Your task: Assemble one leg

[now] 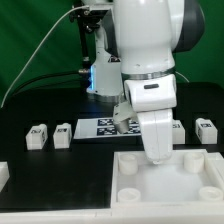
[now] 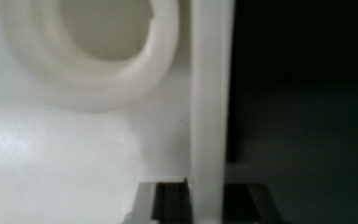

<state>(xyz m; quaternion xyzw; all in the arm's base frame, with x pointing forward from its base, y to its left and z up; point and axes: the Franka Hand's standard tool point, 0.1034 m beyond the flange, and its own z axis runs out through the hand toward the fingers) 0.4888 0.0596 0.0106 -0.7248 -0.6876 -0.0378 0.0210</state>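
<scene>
Small white tagged legs stand on the black table in the exterior view: two at the left [image 1: 38, 137] [image 1: 63, 134] and two at the right [image 1: 205, 128]. The large white square panel [image 1: 200, 185] lies at the front. My gripper [image 1: 155, 152] is lowered onto the panel's far rim. In the wrist view the gripper [image 2: 206, 192] straddles the upright rim [image 2: 208, 100]. A dark finger [image 2: 167, 205] sits against each side of the rim. A round corner socket [image 2: 87, 50] of the panel shows beside it. No leg is held.
The marker board [image 1: 108, 128] lies behind the panel in the middle. One of the legs at the right shows partly behind my gripper. A white object [image 1: 3, 175] sits at the exterior view's left edge. Green backdrop and a camera stand are at the back.
</scene>
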